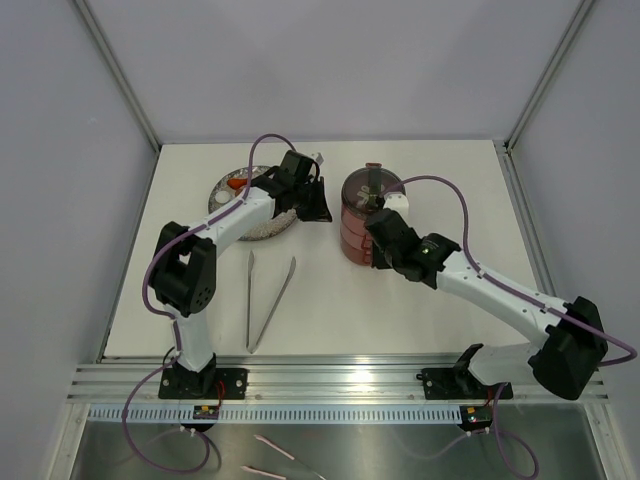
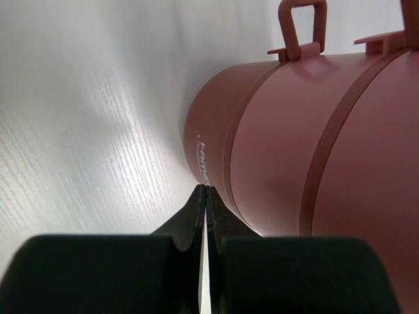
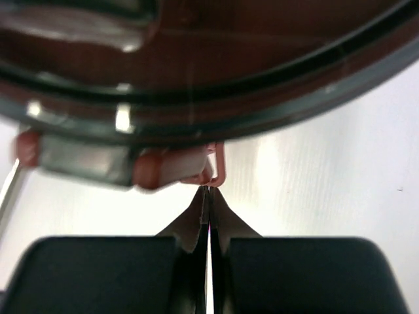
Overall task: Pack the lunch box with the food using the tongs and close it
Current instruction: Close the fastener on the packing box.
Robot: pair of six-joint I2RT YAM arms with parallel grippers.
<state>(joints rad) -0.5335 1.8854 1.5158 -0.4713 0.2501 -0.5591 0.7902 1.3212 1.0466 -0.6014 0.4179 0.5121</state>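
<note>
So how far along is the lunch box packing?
Done: lunch box tiers stand stacked. In hand: nothing; right claw, shut, sits by its side, left claw, shut, beside it. To do: an orange piece is on the plate, tongs lie unheld on the table.

One lunch box, one pair of tongs, one plate.

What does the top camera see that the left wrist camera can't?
Only the top camera shows the tongs lying on the table and the speckled plate. Only the left wrist camera shows the white lettering on the side of the lunch box, seen close up past the shut left hand. Both show the red lunch box.
</note>
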